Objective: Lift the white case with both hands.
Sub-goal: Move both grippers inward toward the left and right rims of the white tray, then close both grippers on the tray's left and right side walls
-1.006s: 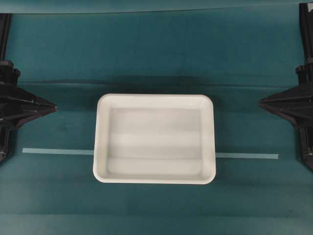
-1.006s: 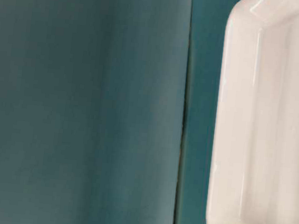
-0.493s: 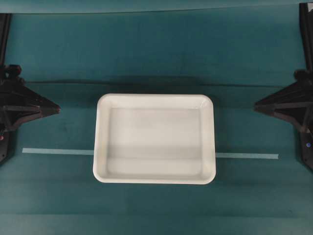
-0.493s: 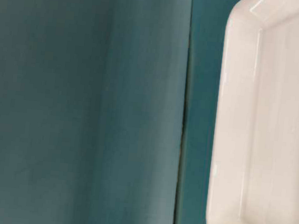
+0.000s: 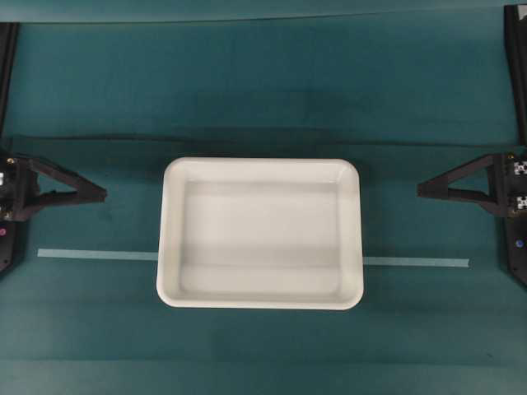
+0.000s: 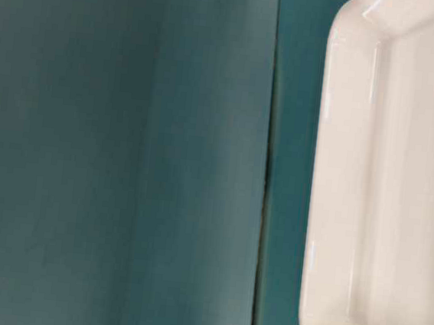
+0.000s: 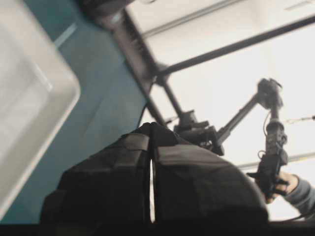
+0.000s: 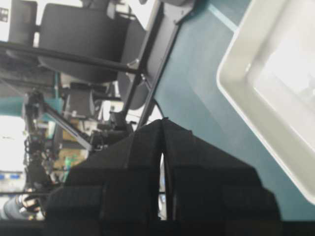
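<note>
So from up top, the white case is sitting flat in the middle of the teal tabletop, long side running left to right, nothing inside it. A pale strip of tape runs across the tabletop and disappears under the case, coming out the other side. My left pincer is out at the left edge, tip pointed at the case but well apart from it, and the right pincer mirrors it on the right edge, also well apart. On both wrist cams the fingers are pressed together with just a sliver of light between them, so both are closed on nothing. The side cam only catches one end of the case's rim.
</note>
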Tool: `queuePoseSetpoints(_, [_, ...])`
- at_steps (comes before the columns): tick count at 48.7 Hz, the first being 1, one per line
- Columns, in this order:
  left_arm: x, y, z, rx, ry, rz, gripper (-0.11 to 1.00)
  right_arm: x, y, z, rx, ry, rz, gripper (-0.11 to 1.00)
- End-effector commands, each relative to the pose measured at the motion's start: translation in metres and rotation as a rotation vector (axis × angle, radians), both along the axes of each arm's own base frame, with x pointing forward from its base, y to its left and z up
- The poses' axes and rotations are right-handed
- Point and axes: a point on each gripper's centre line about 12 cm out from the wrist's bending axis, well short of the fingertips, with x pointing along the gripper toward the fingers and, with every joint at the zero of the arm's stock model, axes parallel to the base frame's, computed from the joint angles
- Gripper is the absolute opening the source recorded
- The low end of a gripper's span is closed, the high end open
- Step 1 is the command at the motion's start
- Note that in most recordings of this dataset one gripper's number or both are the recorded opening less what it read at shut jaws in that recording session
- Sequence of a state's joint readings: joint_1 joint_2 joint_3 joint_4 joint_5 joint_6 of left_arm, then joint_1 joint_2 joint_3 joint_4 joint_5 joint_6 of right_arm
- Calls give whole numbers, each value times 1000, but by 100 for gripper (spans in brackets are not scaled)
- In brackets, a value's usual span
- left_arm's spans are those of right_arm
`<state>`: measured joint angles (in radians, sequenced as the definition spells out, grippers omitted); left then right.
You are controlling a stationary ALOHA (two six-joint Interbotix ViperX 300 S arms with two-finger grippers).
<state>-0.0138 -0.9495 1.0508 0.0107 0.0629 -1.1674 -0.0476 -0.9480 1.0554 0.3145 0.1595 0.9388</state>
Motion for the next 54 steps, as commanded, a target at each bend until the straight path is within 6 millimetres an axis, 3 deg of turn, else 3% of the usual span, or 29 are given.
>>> queuePoseSetpoints(1, [5,4,-3,-48,45,28,-3,6,-3,-5,36,36,-22,0])
queuePoseSetpoints(12, [2,6,-17,-133,95,57,-3,12,-3,-21,84,102,-34,5])
queuePoseSetpoints(15, [2,6,-18,-135,96,56,-2,14,-3,-26,88,123,-36,13])
queuePoseSetpoints(19, [3,6,-20,-130,106,56,4,17,-3,-33,92,151,-38,32])
queuePoseSetpoints(24, [6,5,-28,-128,136,54,23,21,-4,-40,90,180,-39,60])
queuePoseSetpoints(28, [9,2,-38,-130,179,44,46,24,-4,-45,87,199,-41,81])
queuePoseSetpoints(32, [12,-1,-49,-129,221,36,73,26,-5,-53,88,223,-44,93])
queuePoseSetpoints(36, [14,-2,-65,-127,272,35,92,25,-5,-65,92,263,-48,93])
queuePoseSetpoints(39, [15,-2,-76,-124,295,35,98,25,-5,-75,98,296,-51,93])
queuePoseSetpoints(54, [20,7,-120,-125,314,73,97,29,-10,-116,98,358,-102,93])
